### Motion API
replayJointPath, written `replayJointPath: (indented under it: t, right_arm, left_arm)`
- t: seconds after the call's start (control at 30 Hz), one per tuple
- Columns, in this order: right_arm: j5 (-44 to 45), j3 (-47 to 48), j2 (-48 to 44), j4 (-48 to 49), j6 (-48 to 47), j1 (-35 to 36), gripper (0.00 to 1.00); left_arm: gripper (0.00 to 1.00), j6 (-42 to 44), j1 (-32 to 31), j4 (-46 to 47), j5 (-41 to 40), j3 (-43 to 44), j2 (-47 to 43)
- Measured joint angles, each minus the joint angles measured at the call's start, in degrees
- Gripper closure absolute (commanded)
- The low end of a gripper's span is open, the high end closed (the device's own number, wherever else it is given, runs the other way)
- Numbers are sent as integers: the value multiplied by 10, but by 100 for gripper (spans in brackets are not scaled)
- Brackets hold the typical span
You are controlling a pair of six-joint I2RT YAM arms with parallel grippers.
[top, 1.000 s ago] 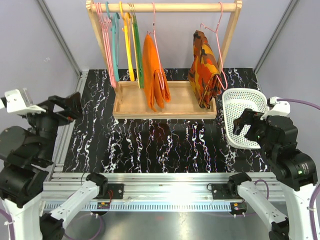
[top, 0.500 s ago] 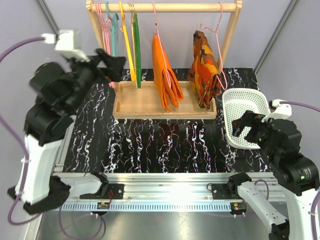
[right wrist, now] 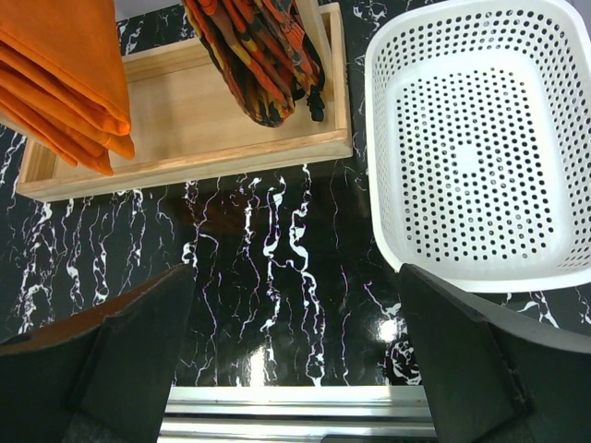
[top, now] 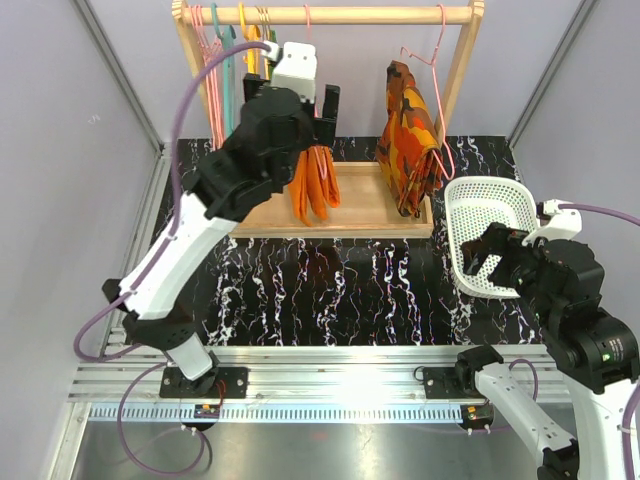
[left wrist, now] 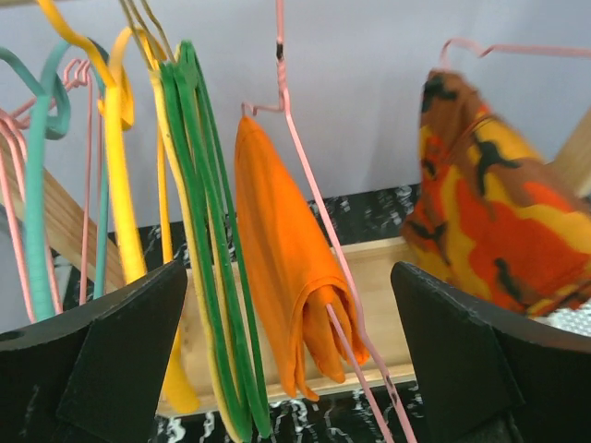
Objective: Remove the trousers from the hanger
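Jaws on L gripper (left wrist: 294, 355) stood wide apart, gripping nothing; L arm was stretched far over the table, gripper up close to the rack (top: 370, 15). Straight ahead of it hung the trousers (left wrist: 277, 249), framed between the 2 fingers in the wrist view but touching neither. They were draped over the lower bar of the hanger (left wrist: 310, 198), folded double, long axis vertical, loose ends down toward the wooden tray (top: 375, 205). Hanger sat nearly edge-on to the gripper, hook up on the rail. Green hangers (left wrist: 199, 240) hung just left of the trousers, yellow hanger (left wrist: 115, 212) further left. Camo garment (left wrist: 480, 203) was well apart to the right on its own pink hanger. R gripper (right wrist: 295, 355) was also open & empty, hovering at near right above the table beside the white basket (right wrist: 377, 166), well away from the rack. So L arm was clearly the nearer of the 2. Judgement: next move probably needs a short push farther in to bracket the cloth below the bar; risk is pinching the wire or snagging the green hangers.
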Motion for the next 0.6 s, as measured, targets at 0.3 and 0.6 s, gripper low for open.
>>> replayJointPath:
  t: [0.3,0.6]
  right_arm:
    - [-30,-17,-15,1,10,0,1]
    - [-59,-34,-17,1,23,0,0]
  left_arm:
    - [35,11,12,5,-39,6,89]
    - [70,-35,52,-23,-17,6,106]
